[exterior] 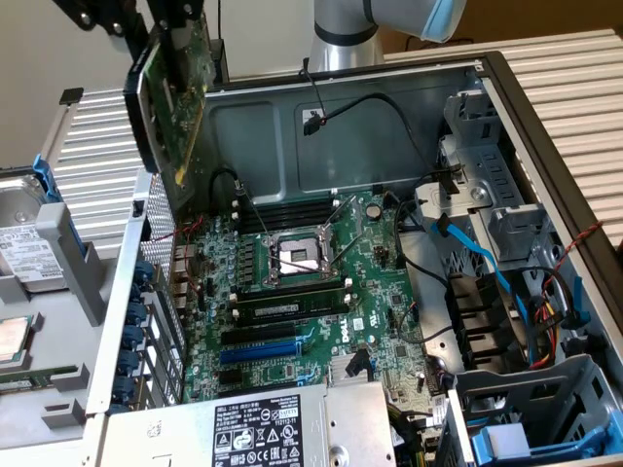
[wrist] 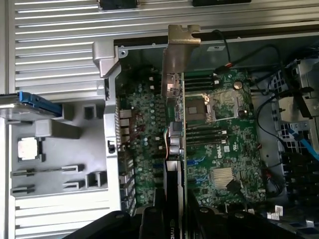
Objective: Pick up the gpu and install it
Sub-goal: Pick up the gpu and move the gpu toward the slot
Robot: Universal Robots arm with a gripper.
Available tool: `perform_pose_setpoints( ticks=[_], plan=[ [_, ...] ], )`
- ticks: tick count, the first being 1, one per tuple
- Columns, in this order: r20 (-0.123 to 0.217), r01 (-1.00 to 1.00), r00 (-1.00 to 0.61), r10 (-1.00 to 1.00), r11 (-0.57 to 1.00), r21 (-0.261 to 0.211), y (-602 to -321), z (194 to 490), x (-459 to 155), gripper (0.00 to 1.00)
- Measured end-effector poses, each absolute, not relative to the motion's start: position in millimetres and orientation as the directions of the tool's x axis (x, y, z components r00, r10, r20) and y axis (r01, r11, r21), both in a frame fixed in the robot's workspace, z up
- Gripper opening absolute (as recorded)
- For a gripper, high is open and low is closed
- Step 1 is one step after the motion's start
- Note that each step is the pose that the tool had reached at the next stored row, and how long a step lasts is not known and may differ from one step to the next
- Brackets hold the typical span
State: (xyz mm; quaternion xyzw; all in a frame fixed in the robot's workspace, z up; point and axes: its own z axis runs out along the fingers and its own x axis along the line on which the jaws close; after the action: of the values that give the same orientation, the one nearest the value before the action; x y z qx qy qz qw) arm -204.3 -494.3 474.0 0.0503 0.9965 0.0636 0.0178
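The gpu (exterior: 173,97) is being held in the air above the rear corner of an open computer case (exterior: 389,107), toward the exterior view's upper left. It is tilted, with its green board facing the case. The fingers (wrist: 149,221) are being kept partly closed, clamped on the card's two faces. In the wrist view the card (wrist: 174,149) is being seen edge-on over the motherboard (wrist: 224,164), with its silver bracket (wrist: 175,64) pointing away.

The carrying step is judged to be in hand: the card is lifted and is not yet seated. Seating would seem to call for the card's bottom edge being lined up with an expansion slot (exterior: 258,352) and the bracket being matched to the rear openings.

"DELL" is being shown in white on the motherboard. Part of "NVIDIA" is being shown on the card's shroud. A black label (exterior: 258,433) on the silver power supply is being shown, though its small print cannot be read.
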Motion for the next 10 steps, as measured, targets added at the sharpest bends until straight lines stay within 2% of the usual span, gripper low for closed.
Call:
perform_pose_setpoints(
  ticks=[10],
  plan=[
    [-0.028,0.078,-0.996,0.082,0.989,0.129,-494.3,474.0,-161.7,0.27]
  ],
)
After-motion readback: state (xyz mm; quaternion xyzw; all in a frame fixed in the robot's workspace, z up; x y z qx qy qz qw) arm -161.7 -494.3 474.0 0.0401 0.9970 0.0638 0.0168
